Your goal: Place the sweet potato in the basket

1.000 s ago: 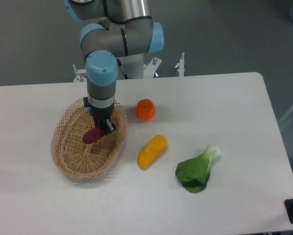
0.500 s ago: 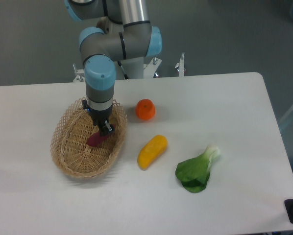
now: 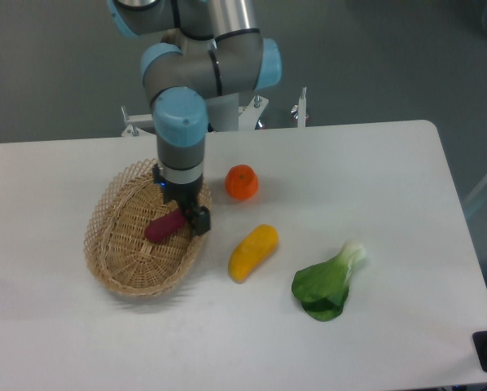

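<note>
Your sweet potato [image 3: 165, 226] lies inside the basket [image 3: 113, 265]. Your gripper [image 3: 191, 217] hangs just beside it, over the rim; the jaws are parted.

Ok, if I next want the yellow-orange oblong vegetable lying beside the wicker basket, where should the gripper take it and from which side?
Grip the yellow-orange oblong vegetable around its middle, coming straight down from above. It lies flat on the white table, its long axis running diagonally from lower left to upper right, so the fingers should probably close across its narrow width. Both flanks look free; the woven wicker basket sits apart to its left.
</note>
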Available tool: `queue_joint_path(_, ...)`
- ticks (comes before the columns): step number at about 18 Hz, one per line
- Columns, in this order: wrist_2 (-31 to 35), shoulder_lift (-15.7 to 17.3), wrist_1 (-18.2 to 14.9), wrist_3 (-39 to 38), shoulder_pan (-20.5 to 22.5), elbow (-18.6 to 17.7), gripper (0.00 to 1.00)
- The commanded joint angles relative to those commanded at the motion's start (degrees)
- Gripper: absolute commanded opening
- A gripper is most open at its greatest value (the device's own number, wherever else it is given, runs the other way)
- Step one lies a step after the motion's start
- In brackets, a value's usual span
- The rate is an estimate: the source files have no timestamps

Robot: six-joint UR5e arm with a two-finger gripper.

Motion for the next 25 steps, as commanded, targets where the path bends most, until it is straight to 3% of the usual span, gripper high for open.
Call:
queue_joint_path(7, -0.25, -2.72, -0.70, 3.77, 6.24, 6.68, 1.00)
queue_joint_path(17, -0.69, -4.39, -1.31, 18.71, 16.79, 8.62, 1.00)
queue_joint_path(25, -0.25, -11.77, -10.72, 20.57, 19.87, 21.88, 1.00)
